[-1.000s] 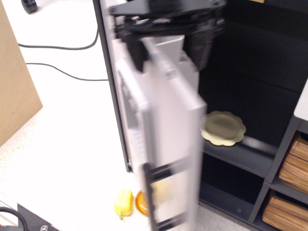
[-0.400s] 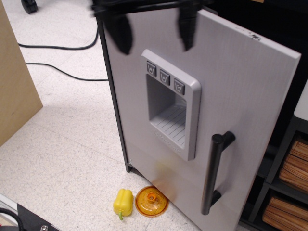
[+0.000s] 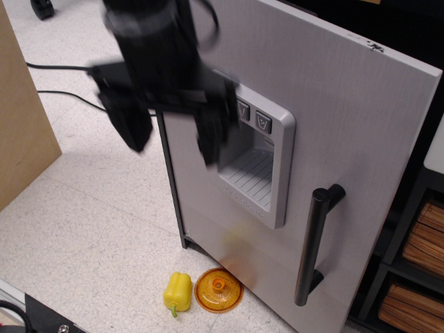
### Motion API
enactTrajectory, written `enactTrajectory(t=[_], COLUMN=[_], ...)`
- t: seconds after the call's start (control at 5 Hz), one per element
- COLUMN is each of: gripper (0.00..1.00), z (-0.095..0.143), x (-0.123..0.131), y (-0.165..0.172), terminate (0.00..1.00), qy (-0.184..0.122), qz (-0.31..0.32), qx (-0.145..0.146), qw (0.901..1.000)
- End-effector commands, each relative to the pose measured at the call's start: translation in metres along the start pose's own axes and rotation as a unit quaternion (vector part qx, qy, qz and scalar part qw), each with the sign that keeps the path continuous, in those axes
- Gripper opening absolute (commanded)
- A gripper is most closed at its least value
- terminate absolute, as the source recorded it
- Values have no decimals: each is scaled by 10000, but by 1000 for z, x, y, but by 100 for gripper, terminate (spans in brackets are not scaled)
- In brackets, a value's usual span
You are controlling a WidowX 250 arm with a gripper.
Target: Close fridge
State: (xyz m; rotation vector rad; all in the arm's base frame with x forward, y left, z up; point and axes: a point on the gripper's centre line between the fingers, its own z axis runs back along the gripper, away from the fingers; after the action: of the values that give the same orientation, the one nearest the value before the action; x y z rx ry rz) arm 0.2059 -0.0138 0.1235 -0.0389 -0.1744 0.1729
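Observation:
The fridge (image 3: pixel 361 125) fills the right half of the view. Its brushed silver-grey door faces me and lies nearly flat against the cabinet. The recessed grey dispenser panel (image 3: pixel 258 166) sits mid-door, and the long black bar handle (image 3: pixel 316 243) stands at the lower right. The dark interior is hidden behind the door. My black gripper (image 3: pixel 172 130) hangs in front of the door's left part, blurred, with its two fingers spread apart and nothing between them. One finger (image 3: pixel 208 135) overlaps the dispenser's left edge.
A yellow toy pepper (image 3: pixel 177 292) and an orange round lid (image 3: pixel 218 290) lie on the floor below the door. Black cables (image 3: pixel 76 68) run across the floor at upper left. A brown board (image 3: pixel 21 118) stands at left. Woven baskets (image 3: pixel 416 277) sit at right.
The door swung from edge-on and wide open to nearly shut. My gripper moved from the door's top edge down and left, in front of the door.

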Motion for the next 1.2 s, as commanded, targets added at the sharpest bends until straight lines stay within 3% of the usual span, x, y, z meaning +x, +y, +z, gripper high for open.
enactTrajectory(t=[0.0,0.6,0.8,1.0], gripper=[100,100,100,100], z=[-37,-50,-57,-64], x=[50,94,101,106], y=[-30,-72,-81,-85], terminate=[0,0,0,0], qy=[-186,-332,-578,-939], qz=[-725,-837,-950,-1083], qx=[-92,-608,-674,-548], qw=[9972,9941,9915,9882])
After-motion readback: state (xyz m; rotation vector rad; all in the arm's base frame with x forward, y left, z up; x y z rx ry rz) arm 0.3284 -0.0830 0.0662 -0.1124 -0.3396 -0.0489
